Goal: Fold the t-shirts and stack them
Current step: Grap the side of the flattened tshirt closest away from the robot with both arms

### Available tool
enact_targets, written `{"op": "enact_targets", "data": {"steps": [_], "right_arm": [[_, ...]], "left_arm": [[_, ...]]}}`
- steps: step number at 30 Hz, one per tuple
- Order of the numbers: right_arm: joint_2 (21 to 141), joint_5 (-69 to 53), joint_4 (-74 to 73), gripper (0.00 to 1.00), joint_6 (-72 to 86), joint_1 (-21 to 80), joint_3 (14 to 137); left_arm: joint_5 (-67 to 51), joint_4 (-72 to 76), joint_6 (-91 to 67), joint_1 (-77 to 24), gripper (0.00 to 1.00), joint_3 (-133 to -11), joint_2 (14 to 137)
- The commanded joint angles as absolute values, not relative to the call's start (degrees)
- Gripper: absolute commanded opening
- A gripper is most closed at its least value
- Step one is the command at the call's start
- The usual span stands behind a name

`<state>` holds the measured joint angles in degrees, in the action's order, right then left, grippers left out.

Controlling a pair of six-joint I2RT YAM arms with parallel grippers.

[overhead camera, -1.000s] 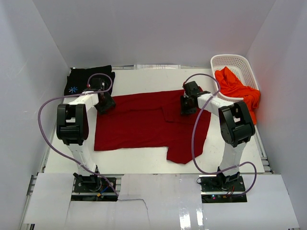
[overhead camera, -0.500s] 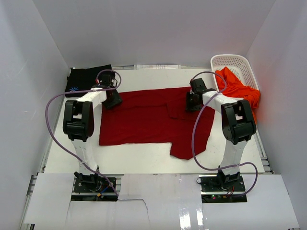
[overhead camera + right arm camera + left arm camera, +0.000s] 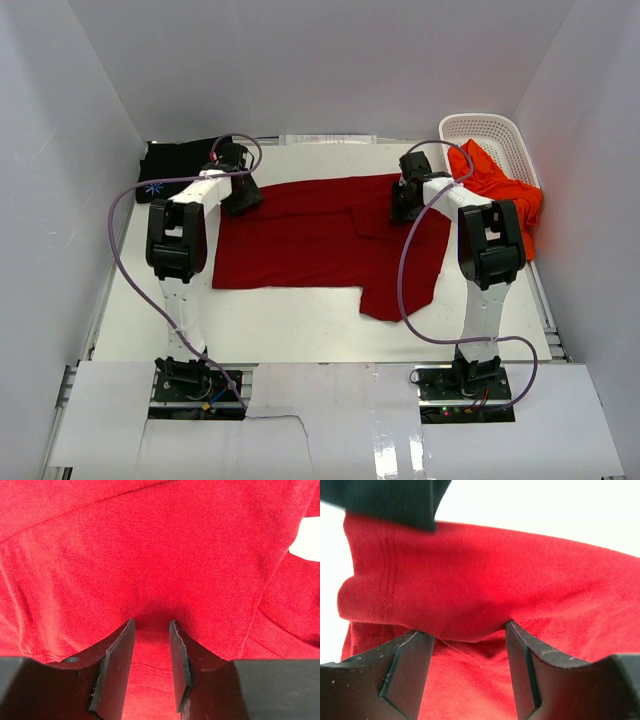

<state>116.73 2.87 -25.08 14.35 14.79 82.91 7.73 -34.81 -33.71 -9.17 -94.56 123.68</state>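
The dark red t-shirt (image 3: 320, 240) lies spread on the white table, with a flap hanging toward the near right. My left gripper (image 3: 243, 196) is part open on its far left edge, where a fold of red cloth (image 3: 470, 580) bulges between my fingertips (image 3: 470, 630). My right gripper (image 3: 405, 206) is part open on its far right part, with red cloth (image 3: 150, 540) between narrow jaws (image 3: 150, 625). The black t-shirt (image 3: 180, 160) with a small blue print lies folded at the far left and also shows in the left wrist view (image 3: 390, 500). The orange-red t-shirt (image 3: 495, 185) hangs over the basket.
The white slotted basket (image 3: 480, 124) stands at the far right corner. White walls close in the left, right and back sides. Purple cables loop beside both arms. A bare table strip (image 3: 300, 330) lies near the arm bases.
Both grippers have moved toward the far side, dragging the dark red t-shirt with them; it now lies farther back, and its left edge is close to the black t-shirt.
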Motion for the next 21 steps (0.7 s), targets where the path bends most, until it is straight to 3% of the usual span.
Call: {"op": "enact_targets", "data": {"steps": [1,6,15,17,21], "right_arm": [[121.1,2.81,-27.95,0.41,13.18,14.41,87.43],[120.51,1.41,-30.67,0.41,13.18,14.5,92.19],[108.05,0.62,-36.56,0.47,12.83,14.5,97.65],[104.08,-1.39,-36.65,0.47,12.92,14.5,94.5],[89.7,-2.98,-32.8,0.49,15.98,13.98,73.56]], "left_arm": [[8.17,-37.78,-32.87,-7.65,0.69,-97.72,128.14],[7.56,-39.37,-32.69,-7.03,0.69,-100.37,128.24],[5.89,-42.19,-32.87,-7.12,0.7,-95.12,115.07],[4.06,-42.19,-33.05,-7.12,0.7,-92.3,109.2],[1.06,-41.75,-33.84,-11.05,0.7,-85.0,100.84]]}}
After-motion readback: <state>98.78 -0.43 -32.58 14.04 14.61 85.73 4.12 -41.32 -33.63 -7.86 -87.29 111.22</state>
